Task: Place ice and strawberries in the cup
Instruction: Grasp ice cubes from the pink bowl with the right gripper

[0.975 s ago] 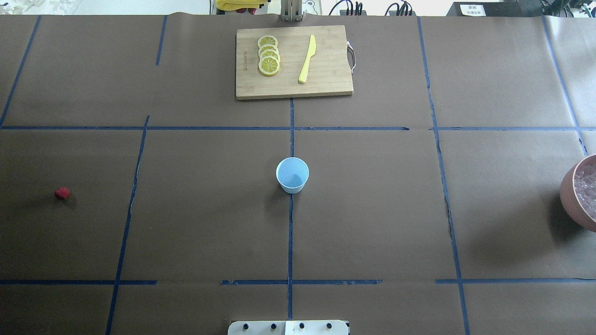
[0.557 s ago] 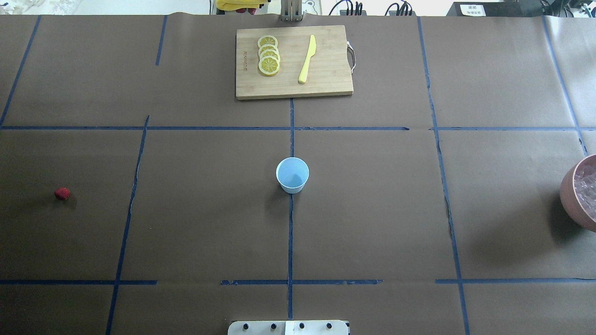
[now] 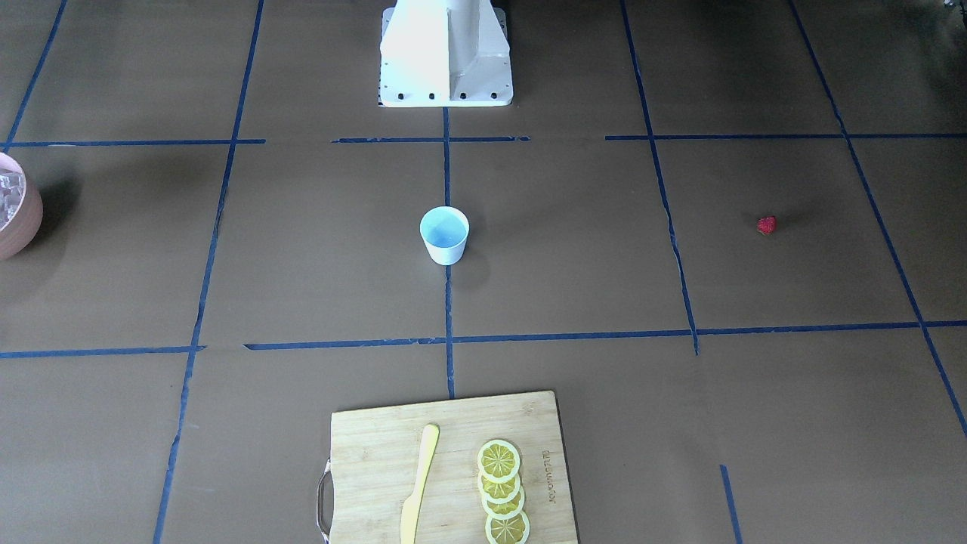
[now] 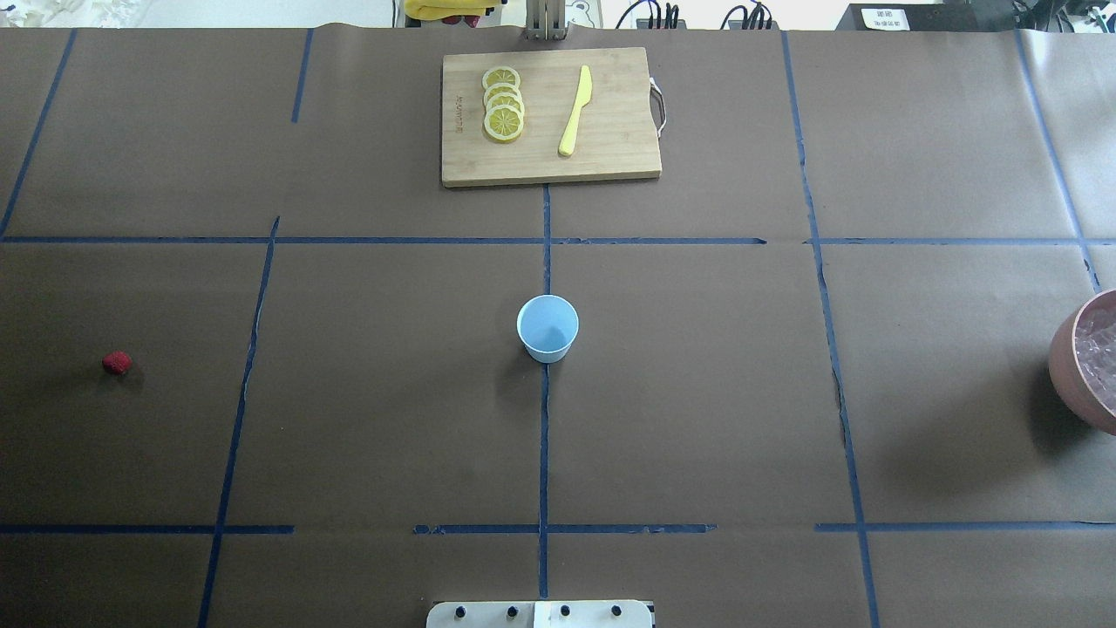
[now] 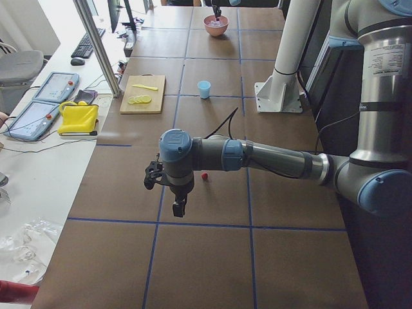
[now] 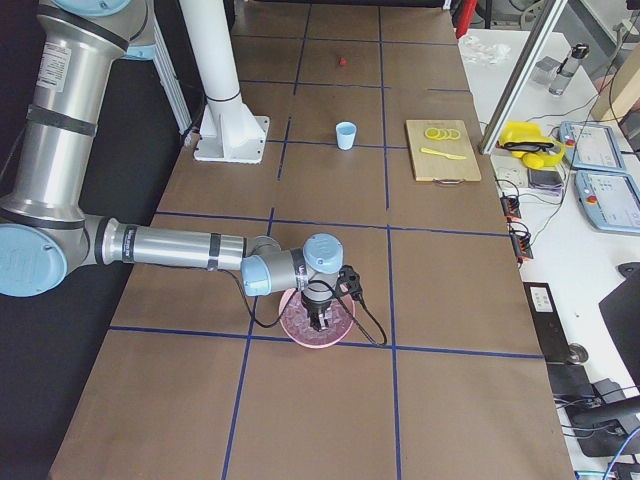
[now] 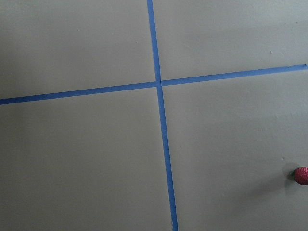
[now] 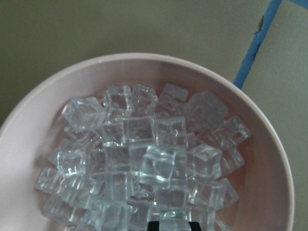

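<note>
In the bowl: right gripper (image 6: 320, 322), ice (image 8: 154, 166) between fingers; hovering: left gripper (image 5: 179, 207), strawberry (image 7: 301, 175) nearby. Finger spread: left cannot tell, right mostly closed. Ice pickup judged current; next, lift one cube out.

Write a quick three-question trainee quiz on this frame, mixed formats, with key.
1. True or false: the cup lies tipped on its side.
2. The ice is in: A) the pinkish bowl; B) a glass jar; C) a metal tray.
3. Short answer: which wrist camera shows the strawberry?

Key: 1 false, it stands upright; 2 A; 3 the left wrist camera.
</note>
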Action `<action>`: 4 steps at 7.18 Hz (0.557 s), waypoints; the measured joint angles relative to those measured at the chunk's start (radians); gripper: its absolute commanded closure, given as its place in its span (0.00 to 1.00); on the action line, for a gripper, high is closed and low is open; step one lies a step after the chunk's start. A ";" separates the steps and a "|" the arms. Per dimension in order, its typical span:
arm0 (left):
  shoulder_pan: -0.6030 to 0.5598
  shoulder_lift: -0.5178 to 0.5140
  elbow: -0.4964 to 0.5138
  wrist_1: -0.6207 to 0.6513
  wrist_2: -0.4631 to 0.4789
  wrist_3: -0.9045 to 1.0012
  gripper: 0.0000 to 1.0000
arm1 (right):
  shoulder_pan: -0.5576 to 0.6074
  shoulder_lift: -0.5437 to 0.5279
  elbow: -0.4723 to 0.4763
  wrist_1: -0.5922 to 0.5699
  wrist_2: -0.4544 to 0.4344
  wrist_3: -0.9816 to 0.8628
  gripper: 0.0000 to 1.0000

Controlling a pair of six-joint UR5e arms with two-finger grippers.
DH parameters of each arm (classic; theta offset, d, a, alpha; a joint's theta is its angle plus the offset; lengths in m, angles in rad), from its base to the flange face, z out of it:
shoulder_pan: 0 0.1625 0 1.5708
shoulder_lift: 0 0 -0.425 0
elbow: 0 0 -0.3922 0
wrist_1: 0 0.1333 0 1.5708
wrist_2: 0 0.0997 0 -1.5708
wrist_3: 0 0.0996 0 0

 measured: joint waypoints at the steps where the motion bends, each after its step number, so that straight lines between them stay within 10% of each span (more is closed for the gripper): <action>1: 0.000 0.000 0.000 -0.001 -0.001 0.000 0.00 | 0.042 -0.006 0.046 -0.013 0.000 0.000 1.00; 4: 0.000 -0.001 0.000 0.000 -0.001 0.001 0.00 | 0.081 0.019 0.200 -0.063 0.029 0.199 0.98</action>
